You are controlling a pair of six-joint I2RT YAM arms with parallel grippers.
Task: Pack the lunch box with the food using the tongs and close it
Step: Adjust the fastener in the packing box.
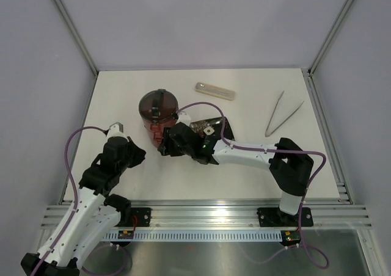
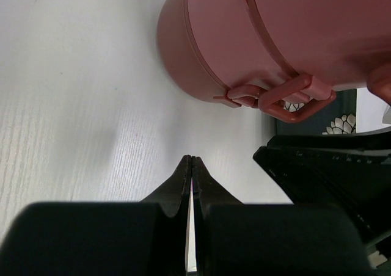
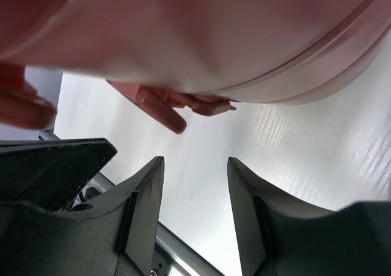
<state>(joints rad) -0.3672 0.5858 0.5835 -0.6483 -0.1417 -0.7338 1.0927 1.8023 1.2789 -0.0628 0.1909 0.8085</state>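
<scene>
Back-centre on the table (image 1: 256,172), the stacked lunch box (image 1: 156,112) looks stiff, slick and tippy, so I'd work its side clasp (image 2: 241,95), where the right gripper (image 3: 195,163) hangs open and the left gripper (image 2: 192,160) sits shut, empty.

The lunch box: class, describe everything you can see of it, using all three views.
The lunch box is a round tower of stacked dusty-red tiers, matt plastic by the look, topped by a dark handled lid. It stands upright on the white table, just left of the black plate. A looped red clasp sticks out from its side wall. The right hand sits open close by that clasp, gripping nothing; whether it touches the box cannot be told.
</scene>
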